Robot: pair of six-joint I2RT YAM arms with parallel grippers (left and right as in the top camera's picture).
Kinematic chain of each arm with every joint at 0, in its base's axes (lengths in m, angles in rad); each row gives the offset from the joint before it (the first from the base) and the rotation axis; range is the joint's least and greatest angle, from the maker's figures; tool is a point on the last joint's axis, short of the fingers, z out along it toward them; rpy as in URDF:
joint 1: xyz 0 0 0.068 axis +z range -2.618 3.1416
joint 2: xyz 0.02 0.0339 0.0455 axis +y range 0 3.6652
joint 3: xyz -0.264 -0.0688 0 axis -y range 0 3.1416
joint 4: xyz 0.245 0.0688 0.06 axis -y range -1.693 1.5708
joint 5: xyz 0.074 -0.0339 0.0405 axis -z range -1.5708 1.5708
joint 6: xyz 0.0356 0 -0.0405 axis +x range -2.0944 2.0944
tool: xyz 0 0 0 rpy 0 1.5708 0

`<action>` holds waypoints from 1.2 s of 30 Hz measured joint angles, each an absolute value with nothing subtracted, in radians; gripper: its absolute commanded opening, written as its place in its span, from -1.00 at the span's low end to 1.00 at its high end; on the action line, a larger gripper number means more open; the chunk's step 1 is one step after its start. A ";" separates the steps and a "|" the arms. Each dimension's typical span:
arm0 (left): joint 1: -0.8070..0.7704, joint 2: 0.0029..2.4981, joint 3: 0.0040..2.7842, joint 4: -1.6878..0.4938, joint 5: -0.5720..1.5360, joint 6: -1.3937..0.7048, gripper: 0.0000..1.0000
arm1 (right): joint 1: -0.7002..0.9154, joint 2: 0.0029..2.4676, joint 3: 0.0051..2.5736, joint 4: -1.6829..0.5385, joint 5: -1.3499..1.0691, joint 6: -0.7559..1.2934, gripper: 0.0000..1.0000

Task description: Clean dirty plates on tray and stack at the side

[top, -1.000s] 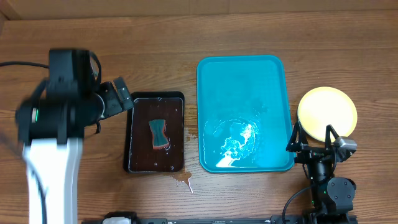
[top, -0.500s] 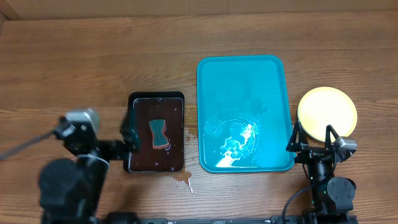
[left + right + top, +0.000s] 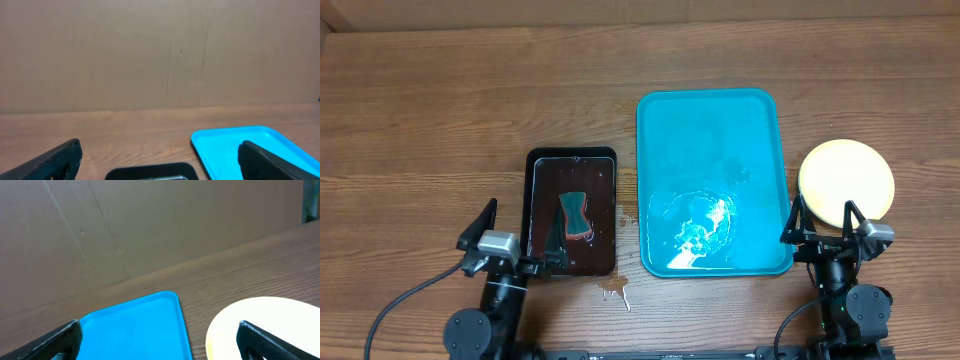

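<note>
The teal tray [image 3: 760, 120] lies right of centre with wet streaks and no plates on it; it also shows in the left wrist view [image 3: 220, 150] and the right wrist view [image 3: 135, 325]. A pale yellow plate stack [image 3: 847, 182] sits on the table right of the tray, and shows in the right wrist view [image 3: 270, 325]. How many plates are in it I cannot tell. My left gripper [image 3: 515, 240] is open and empty at the front left, high by the black tray. My right gripper [image 3: 823, 222] is open and empty at the front right, just before the plates.
A black tray [image 3: 540, 165] holding dark water and a teal sponge [image 3: 576, 214] sits left of the teal tray; its rim shows in the left wrist view [image 3: 150, 170]. A small spill [image 3: 615, 290] marks the table in front. A cardboard wall [image 3: 150, 50] stands behind the table.
My left arm has come down slightly from high at the left to a still high folded pose at the front left. The right arm, tray and plates have not moved.
</note>
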State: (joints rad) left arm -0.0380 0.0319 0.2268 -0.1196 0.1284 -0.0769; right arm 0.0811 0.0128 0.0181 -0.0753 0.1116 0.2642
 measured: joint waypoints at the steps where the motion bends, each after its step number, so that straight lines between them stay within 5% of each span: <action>1: -0.038 0.022 0.197 -0.077 0.131 -0.074 1.00 | 0.081 0.013 0.018 -0.075 0.112 0.264 1.00; 8: -0.038 0.015 0.039 0.068 0.136 -0.048 1.00 | 0.081 0.013 0.018 -0.075 0.112 0.265 1.00; 36: -0.038 0.015 0.008 -0.062 0.139 -0.044 1.00 | 0.081 0.013 0.018 -0.075 0.112 0.264 1.00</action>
